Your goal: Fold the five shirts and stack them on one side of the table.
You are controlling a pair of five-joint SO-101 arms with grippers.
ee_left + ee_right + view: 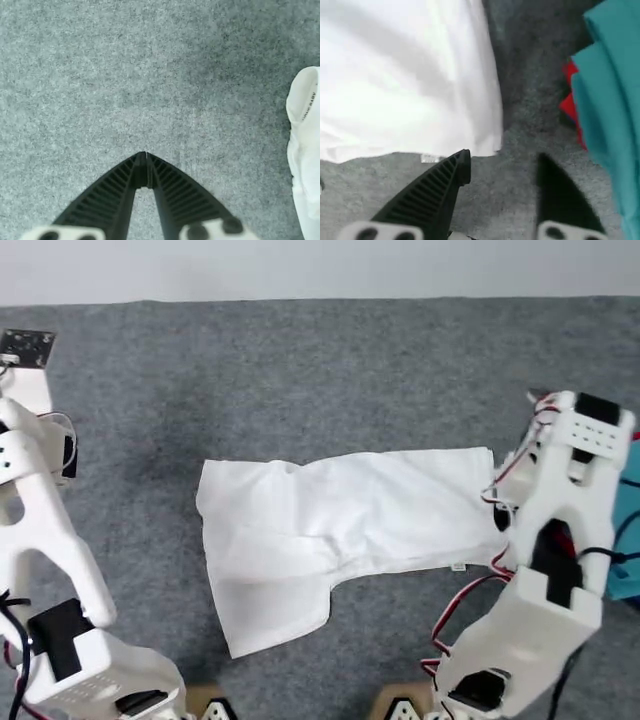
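A white shirt (340, 530) lies partly folded in the middle of the grey table, one sleeve (270, 615) pointing toward the near edge. The right arm (555, 570) stands at the shirt's right end. My right gripper (502, 167) is open just above the shirt's corner (487, 137), with nothing between its fingers. The left arm (45, 540) stands at the far left, away from the shirt. My left gripper (146, 162) is shut over bare felt, with the edge of the white shirt (305, 150) off to one side.
A teal shirt (615, 100) with a red one (572, 102) under it lies at the table's right edge, also seen as teal cloth (625, 535) behind the right arm. Grey felt (320, 380) covers the table, bare at the back.
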